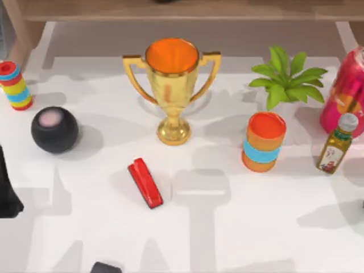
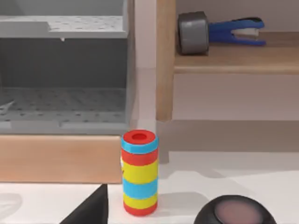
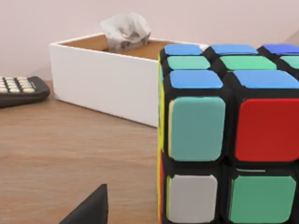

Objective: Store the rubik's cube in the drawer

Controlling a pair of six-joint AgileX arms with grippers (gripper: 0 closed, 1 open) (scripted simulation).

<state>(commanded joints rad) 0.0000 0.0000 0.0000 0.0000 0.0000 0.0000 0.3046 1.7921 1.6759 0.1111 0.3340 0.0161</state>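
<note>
The gold trophy (image 1: 172, 85) is taken as the landmark. Far to its left, a striped cylinder (image 1: 15, 85) is seen, with a black ball (image 1: 54, 129) nearer; the left arm (image 1: 8, 190) is parked at the table's left edge, below the ball, its grip not discernible. Just below the trophy, slightly left, a red stapler (image 1: 145, 182) lies. To its right stand an orange cup (image 1: 264, 141), a green plant (image 1: 287, 77), an oil bottle (image 1: 336, 142) and a pink can (image 1: 344, 91). In the right wrist view, the rubik's cube (image 3: 229, 140) is seen on a wooden surface beside a white tissue box (image 3: 105, 77) and a calculator (image 3: 18, 89); whether the right gripper holds it cannot be told.
</note>
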